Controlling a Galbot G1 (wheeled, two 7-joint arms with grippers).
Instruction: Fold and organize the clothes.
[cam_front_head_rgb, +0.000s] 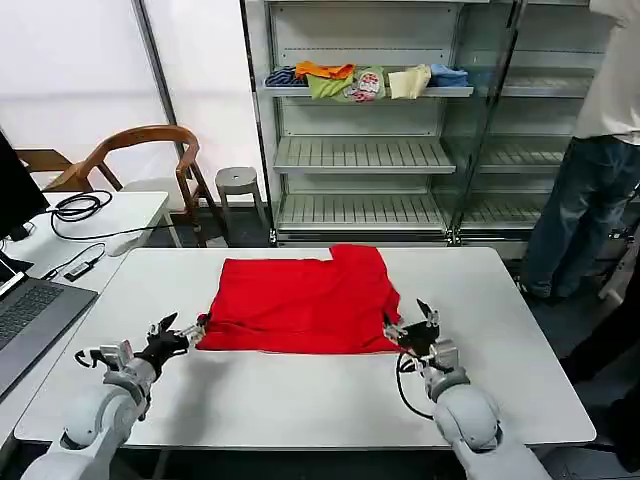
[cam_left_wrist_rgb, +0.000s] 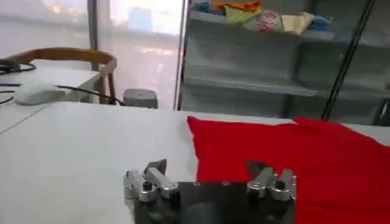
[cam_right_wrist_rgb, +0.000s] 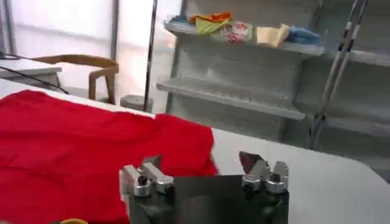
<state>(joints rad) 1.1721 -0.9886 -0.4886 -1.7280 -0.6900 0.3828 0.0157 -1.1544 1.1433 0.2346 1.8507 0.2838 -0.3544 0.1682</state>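
Two grippers set at the near corners of a red T-shirt on the white table

Shirt lies flat, mid-table, already folded into a rough rectangle, with one sleeve or flap sticking out at the far right edge; print side not visible. Left gripper at the near left corner, fingers spread apart; whether the tips touch the cloth, cannot tell. In the left wrist view the left gripper's jaws stand wide, with the red cloth edge just beyond them. Right gripper at the near right corner, fingers likewise apart, nothing clamped, hovering over the shirt's edge. Behind the table, a shelf rack carries small folded garments on an upper shelf; wooden chair far left
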